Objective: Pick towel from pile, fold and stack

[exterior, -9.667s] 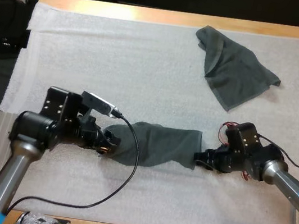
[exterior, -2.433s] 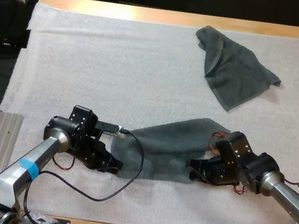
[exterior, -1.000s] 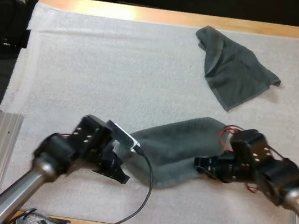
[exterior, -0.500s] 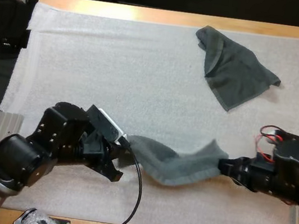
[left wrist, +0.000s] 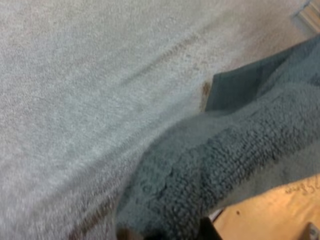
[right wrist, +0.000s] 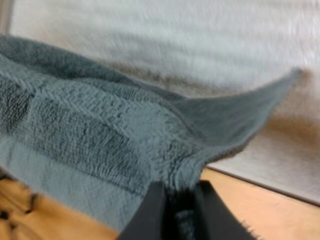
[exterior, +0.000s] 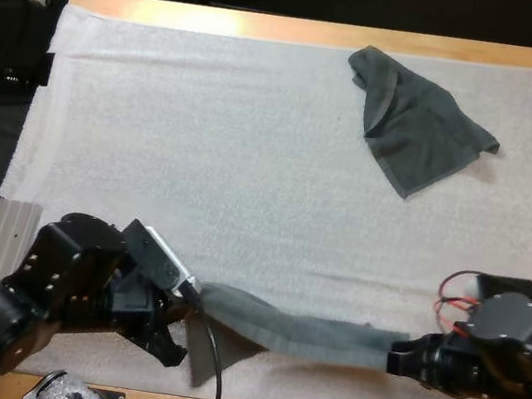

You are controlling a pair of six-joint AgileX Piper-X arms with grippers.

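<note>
Both arms have drawn apart toward the near edge of the mat (exterior: 249, 177), so the towel (exterior: 296, 331), clamped at one end by the left gripper (exterior: 191, 301) and at the other by the right gripper (exterior: 395, 354), now spans taut between them, apparently ready for laying flat

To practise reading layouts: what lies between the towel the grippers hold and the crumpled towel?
Bare white mat alone separates the held towel from the crumpled towel, as the high view shows.

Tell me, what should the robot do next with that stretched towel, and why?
Probably lay it flat on the mat: the towel stretches between the left gripper and right gripper, pinched at both ends, near the mat's front edge.
</note>
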